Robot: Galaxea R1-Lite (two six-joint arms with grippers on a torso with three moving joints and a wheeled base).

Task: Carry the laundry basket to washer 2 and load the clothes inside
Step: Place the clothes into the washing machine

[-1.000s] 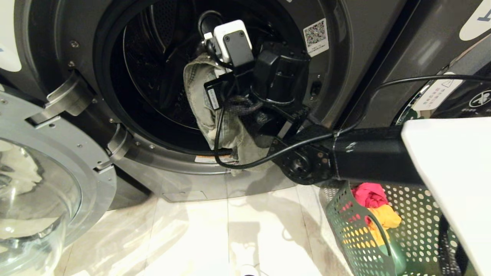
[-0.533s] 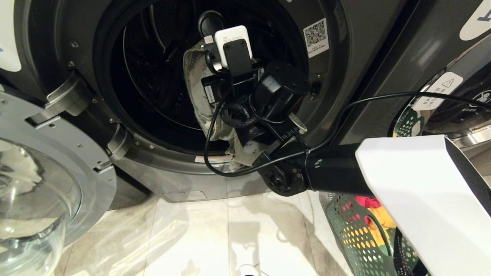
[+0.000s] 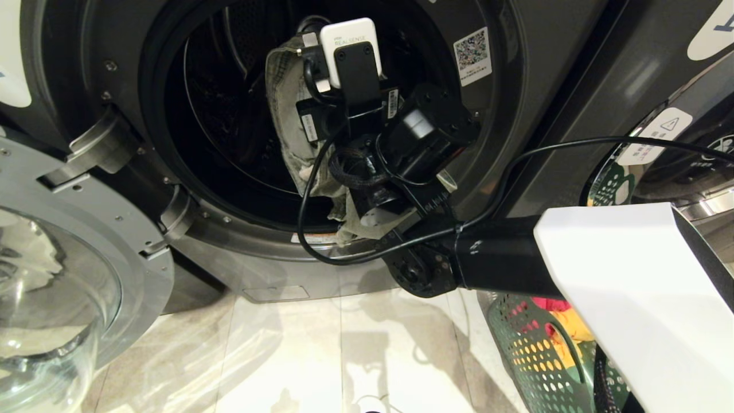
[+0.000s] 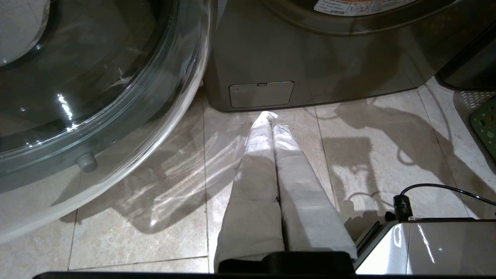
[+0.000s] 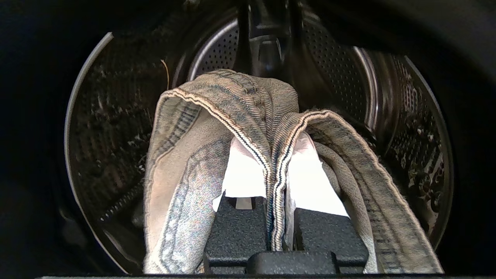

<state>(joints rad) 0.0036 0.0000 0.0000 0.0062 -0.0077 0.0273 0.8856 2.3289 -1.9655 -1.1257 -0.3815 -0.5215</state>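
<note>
A: Where did the garment sit relative to the right gripper (image 5: 277, 155)?

B: The faded denim garment (image 5: 217, 128) was pinched between the two white fingers (image 5: 248, 174), its striped seam running down the narrow gap between them. Folds draped over both sides of the gripper. The fingers were clamped together on the cloth.

A: And the gripper's location?

B: Inside the round opening of the washer (image 3: 504, 115), in front of the perforated drum (image 5: 407, 116). In the head view the garment hung from the wrist down toward the lower lip of the opening.

A: Change from one second earlier?

B: The right wrist had risen and rolled, lifting the garment higher and further into the opening. The white forearm cover had swung in and hid more of the laundry basket (image 3: 533, 355).

A: Count the items.

B: One basket, on the floor to the right of the washer, holding one red and one yellow piece of clothing. One glass door (image 3: 51, 287), swung open at the left. One left gripper (image 4: 273, 118), fingers closed on nothing, pointing at the tiled floor (image 4: 155, 217) below the washer front.
</note>
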